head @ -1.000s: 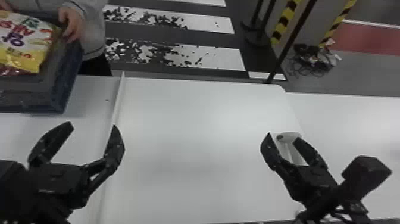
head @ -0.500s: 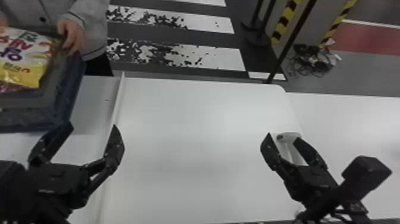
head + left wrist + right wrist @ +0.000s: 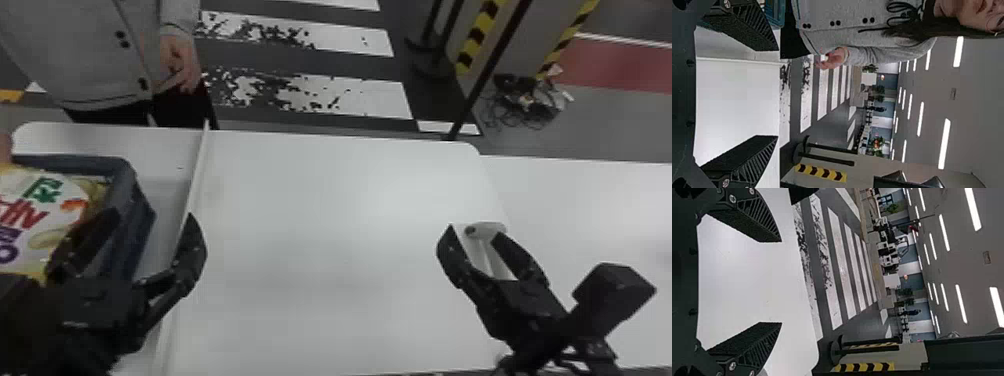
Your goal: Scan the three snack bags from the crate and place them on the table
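Note:
At the head view's left, my left gripper (image 3: 151,218) stands open, one finger overlapping the dark blue crate (image 3: 142,212). A yellow and white snack bag (image 3: 37,215) lies in that crate; any others beneath it are hidden. My right gripper (image 3: 474,231) is open too, its fingers at either side of a white scanner-like device (image 3: 485,229) on the table (image 3: 325,200). Nothing is between the fingers of the left gripper (image 3: 777,93) in the left wrist view. In the right wrist view, the right gripper (image 3: 781,282) stands apart-fingered above white table surface.
A raised white strip (image 3: 197,172) runs front to back between the crate's side and the main tabletop. Part of a person's hand (image 3: 5,148) is at the crate's far left corner. Beyond the table stand dark posts and a yellow-black striped pillar edge (image 3: 472,45).
The crate with the snack bag has come nearer along the left side, down beside my left gripper. The person's one hand has left it. Both arms have kept still.

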Robot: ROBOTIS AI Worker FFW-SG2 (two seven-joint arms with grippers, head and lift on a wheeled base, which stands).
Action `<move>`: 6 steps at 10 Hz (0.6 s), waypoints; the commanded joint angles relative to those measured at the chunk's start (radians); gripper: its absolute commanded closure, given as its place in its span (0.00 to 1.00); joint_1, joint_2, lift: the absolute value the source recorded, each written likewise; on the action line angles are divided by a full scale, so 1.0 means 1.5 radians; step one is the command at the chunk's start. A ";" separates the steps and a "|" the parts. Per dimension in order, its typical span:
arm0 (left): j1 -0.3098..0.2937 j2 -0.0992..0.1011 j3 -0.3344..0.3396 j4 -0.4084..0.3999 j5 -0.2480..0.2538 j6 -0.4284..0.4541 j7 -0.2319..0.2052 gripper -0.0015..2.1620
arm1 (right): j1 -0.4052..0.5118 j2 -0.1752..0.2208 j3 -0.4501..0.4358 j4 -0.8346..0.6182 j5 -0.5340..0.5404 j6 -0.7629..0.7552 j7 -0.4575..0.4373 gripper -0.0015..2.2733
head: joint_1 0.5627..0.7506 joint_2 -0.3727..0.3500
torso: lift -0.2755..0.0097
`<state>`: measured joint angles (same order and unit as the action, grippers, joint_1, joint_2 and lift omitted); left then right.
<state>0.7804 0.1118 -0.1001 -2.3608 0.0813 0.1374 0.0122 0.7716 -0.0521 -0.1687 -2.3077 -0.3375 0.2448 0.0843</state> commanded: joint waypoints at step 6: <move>0.017 -0.003 0.010 -0.024 0.000 -0.022 0.002 0.03 | 0.000 0.000 0.006 0.004 -0.001 -0.002 0.000 0.06 | 0.70 0.31 | 0.75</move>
<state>0.7999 0.1081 -0.0891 -2.3875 0.0814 0.1054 0.0153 0.7716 -0.0522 -0.1604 -2.3016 -0.3390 0.2440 0.0843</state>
